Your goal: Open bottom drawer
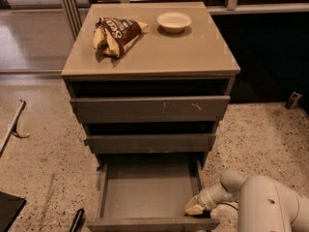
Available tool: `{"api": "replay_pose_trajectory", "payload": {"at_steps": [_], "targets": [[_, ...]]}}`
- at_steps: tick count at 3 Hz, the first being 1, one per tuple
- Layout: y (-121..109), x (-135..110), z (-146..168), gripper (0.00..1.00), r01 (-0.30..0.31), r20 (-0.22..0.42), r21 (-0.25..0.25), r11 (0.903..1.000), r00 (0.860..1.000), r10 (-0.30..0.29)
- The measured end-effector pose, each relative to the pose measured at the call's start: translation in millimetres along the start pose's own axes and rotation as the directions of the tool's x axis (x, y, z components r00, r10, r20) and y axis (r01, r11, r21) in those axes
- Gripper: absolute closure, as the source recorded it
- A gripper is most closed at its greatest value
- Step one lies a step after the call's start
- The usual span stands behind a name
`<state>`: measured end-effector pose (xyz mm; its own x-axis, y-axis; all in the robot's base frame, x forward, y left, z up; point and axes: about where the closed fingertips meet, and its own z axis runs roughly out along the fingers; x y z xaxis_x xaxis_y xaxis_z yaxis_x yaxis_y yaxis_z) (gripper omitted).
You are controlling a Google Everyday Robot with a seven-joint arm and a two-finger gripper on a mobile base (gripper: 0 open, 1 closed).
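The bench (169, 52) top is showing smooth, faintly glossy beige. The bottom drawer (145, 197) is looking matt grey. The claw (195, 208), smooth cream plastic, is sitting at its front right corner. The crinkled snack bag (115, 33) is gleaming.

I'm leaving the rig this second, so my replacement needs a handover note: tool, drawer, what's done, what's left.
The tool sits low at the front right corner of the bottom drawer, by its right wall just behind the front panel.
The bottom drawer is pulled well out; its shallow grey inside shows, with nothing seen in it.
Done: the drawer looks open.
Left: probably only backing the tool clear.
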<state>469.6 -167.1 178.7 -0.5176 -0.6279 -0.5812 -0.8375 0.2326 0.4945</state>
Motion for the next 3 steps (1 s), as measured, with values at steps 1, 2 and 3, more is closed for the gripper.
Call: {"api": "replay_pose_trajectory", "payload": {"at_steps": [1, 2, 3], "targets": [[-2, -15, -12, 0.12, 0.018, 0.004, 0.02, 0.9996, 1.0, -0.018], [-2, -30, -22, 0.0, 0.039, 0.002, 0.033, 0.9987, 0.999, -0.039], [-2, -31, -23, 0.0, 0.038, 0.003, 0.033, 0.9987, 0.999, -0.039]]}}
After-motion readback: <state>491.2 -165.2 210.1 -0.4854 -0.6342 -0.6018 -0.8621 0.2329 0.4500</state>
